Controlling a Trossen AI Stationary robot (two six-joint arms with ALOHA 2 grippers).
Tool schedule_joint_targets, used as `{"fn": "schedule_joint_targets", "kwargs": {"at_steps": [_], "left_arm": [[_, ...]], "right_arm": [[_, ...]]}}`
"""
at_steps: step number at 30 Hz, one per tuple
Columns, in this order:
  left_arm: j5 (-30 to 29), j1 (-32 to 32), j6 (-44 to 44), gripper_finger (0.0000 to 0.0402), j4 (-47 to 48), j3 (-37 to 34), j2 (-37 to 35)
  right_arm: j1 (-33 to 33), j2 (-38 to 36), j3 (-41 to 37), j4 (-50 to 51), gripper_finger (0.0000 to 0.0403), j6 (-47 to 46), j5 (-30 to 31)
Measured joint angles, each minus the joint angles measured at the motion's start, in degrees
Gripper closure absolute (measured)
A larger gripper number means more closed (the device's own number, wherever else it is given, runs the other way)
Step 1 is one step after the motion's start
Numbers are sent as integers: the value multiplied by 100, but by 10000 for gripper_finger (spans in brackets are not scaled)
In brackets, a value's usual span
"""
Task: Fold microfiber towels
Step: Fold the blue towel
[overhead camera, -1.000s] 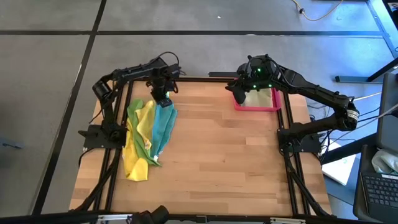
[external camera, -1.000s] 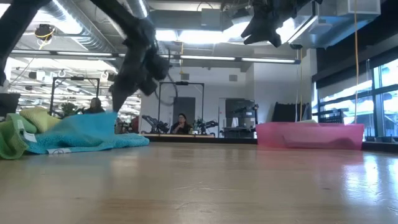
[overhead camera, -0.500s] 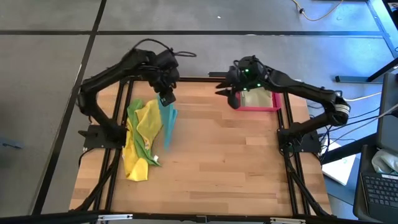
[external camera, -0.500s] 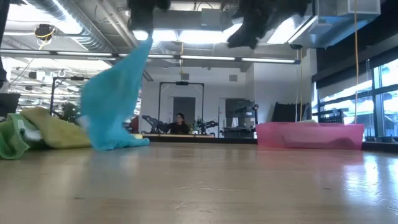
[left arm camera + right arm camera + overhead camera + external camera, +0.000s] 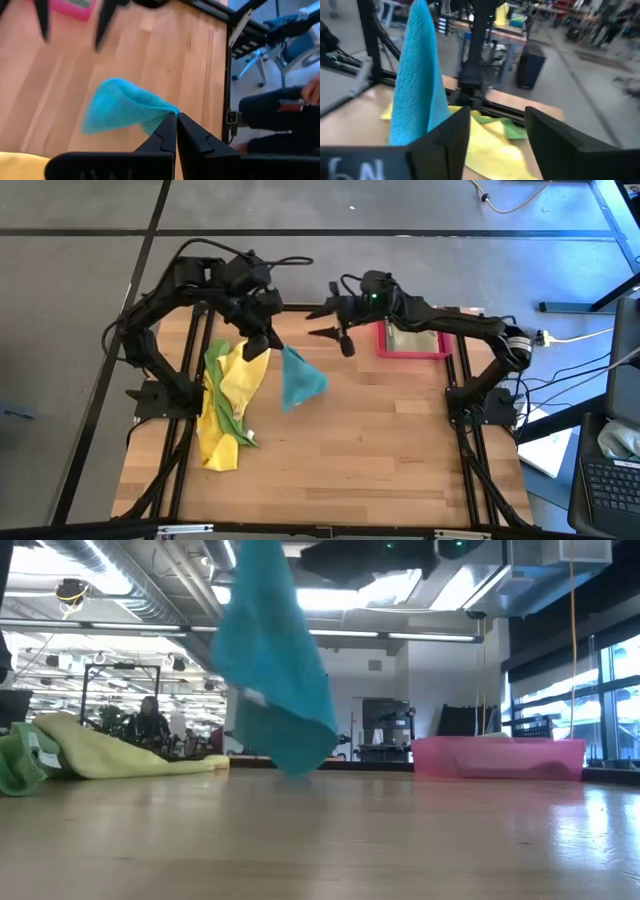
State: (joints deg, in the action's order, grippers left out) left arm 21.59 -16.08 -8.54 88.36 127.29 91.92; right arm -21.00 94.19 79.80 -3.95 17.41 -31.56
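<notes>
Teal towel [image 5: 299, 379] hangs – seemingly clear of table [image 5: 380, 440].

Robotics lab or workshop: exposed ceiling ducts [image 5: 130, 585], strip lights [image 5: 400, 637], more robot rigs [image 5: 385, 735] beyond the wooden table [image 5: 380, 440], a seated person [image 5: 148, 718], grey concrete floor [image 5: 80, 300], big windows [image 5: 600, 690].

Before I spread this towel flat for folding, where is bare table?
Bare wood runs from the towel pile to the right edge, below the tray. Crowded: the left edge, and the far middle, where the left pincer dangles the teal towel near the open right pincer.
</notes>
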Motion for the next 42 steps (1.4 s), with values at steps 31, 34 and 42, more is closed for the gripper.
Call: {"fn": "schedule_joint_targets", "kwargs": {"at_steps": [31, 34, 42], "left_arm": [[501, 47, -1090, 401, -795, 229, 113], [502, 113, -1194, 401, -798, 229, 92], [495, 275, -1350, 401, -871, 229, 94]], "right_arm": [[737, 148, 224, 1160, 172, -2751, 1342], [681, 146, 224, 1584, 172, -2562, 1013], [690, 148, 172, 2516, 175, -1698, 880]]}}
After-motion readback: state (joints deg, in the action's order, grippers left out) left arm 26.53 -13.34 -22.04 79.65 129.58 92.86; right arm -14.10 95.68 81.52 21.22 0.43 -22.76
